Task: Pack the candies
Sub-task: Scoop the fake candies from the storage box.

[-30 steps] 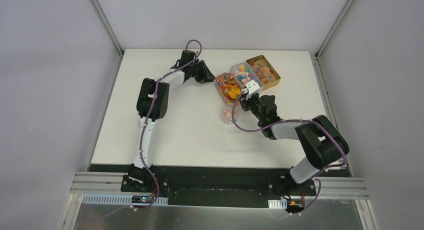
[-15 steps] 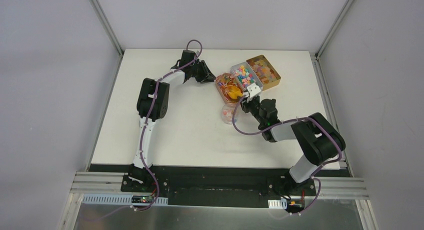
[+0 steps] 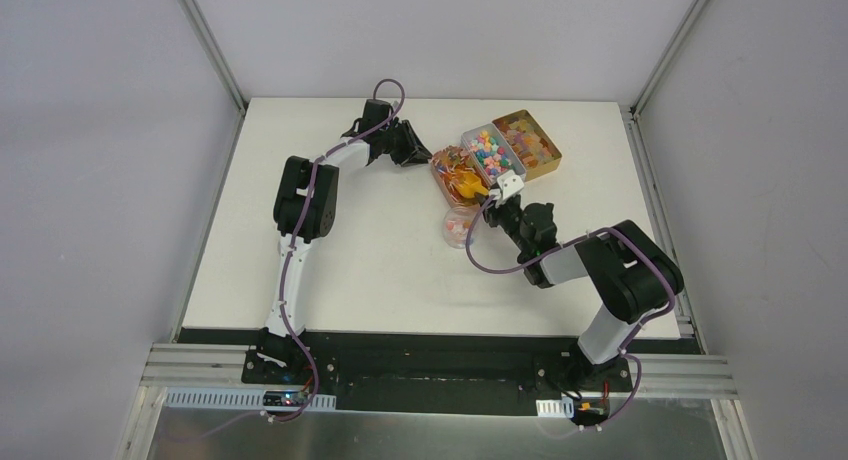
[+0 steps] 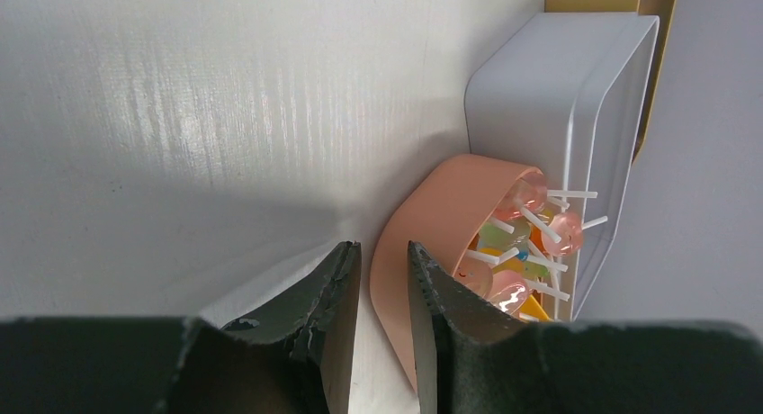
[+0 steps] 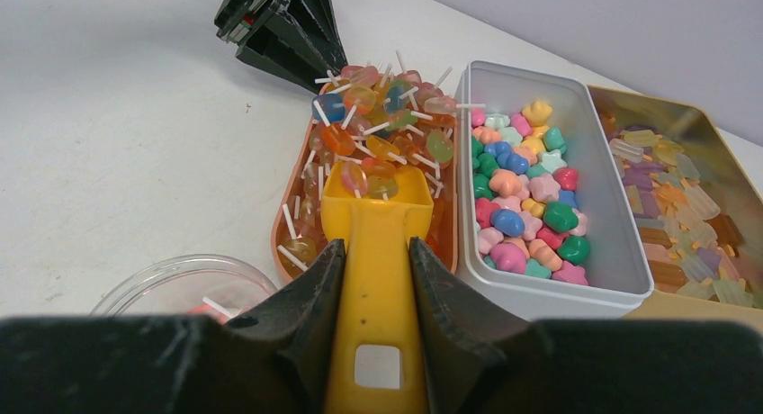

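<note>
The candies (image 5: 526, 193) are small pink, blue, yellow and green sweets that fill a white box (image 5: 630, 252), also seen from above (image 3: 490, 150). My right gripper (image 5: 376, 247) is shut on the handle of the yellow scoop (image 5: 378, 198). The scoop's bowl lies in a peach tray (image 5: 281, 234) of lollipops and holds a few of them. My left gripper (image 4: 382, 252) is at the tray's far end, with its jaws closed narrowly beside the tray's wall (image 4: 423, 225). From above, the left gripper (image 3: 415, 150) is left of the tray and the right gripper (image 3: 497, 202) is at its near end.
A clear round jar (image 5: 180, 288) with a few lollipops stands on the table in front of the peach tray, also seen from above (image 3: 457, 227). A gold tin (image 5: 711, 207) of pale jelly sweets sits right of the white box. Grey walls enclose the white table.
The right arm's elbow has drawn left and its wrist has shifted slightly, with the scoop still in the peach tray. The left arm has not moved.
</note>
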Motion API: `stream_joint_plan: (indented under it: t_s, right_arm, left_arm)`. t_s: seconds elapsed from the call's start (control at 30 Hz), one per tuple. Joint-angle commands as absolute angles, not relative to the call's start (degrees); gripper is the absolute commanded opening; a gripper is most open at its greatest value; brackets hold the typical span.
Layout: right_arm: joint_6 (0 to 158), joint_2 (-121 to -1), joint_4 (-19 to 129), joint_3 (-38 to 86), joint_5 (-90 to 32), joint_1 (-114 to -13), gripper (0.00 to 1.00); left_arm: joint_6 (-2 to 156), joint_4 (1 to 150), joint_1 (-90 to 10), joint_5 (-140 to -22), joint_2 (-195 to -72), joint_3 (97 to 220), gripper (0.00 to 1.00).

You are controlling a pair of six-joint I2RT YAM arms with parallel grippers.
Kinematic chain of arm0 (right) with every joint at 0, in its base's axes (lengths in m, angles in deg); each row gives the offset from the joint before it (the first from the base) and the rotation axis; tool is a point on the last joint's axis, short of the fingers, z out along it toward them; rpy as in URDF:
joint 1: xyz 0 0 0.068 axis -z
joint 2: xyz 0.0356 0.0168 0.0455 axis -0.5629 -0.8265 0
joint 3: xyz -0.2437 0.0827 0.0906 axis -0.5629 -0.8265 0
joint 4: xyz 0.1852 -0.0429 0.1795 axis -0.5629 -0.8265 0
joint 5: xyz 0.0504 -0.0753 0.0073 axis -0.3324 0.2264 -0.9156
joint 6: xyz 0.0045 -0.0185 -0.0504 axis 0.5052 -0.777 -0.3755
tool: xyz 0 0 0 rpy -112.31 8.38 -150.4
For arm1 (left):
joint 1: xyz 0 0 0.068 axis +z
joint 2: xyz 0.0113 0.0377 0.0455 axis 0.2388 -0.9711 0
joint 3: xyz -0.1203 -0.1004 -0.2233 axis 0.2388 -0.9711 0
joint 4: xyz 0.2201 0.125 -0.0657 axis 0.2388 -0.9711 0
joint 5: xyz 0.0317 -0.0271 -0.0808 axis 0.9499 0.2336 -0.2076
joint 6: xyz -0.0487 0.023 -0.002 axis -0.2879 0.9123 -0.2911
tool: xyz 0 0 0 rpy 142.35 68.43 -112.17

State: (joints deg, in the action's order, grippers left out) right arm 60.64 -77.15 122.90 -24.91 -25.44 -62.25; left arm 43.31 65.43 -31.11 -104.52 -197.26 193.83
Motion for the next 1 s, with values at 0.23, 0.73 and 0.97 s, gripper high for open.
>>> stream_joint_plan:
  t_s: [0.23, 0.73, 0.97]
  right_arm:
    - [62.2, -75.9, 135.7, -27.0, -27.4, -61.1, 0.0]
    - [62.3, -76.0, 137.1, -27.3, -28.8, -60.8, 0.0]
    - [61.8, -73.3, 137.1, -28.9, -27.7, -60.5, 0.0]
  left_arm:
    - [46.8, 63.2, -31.9, -105.9, -193.6, 196.4, 0.28]
    - [49.3, 60.7, -31.3, -104.6, -190.2, 195.7, 0.29]
    - [49.7, 60.2, -31.2, -104.6, -189.6, 195.7, 0.29]
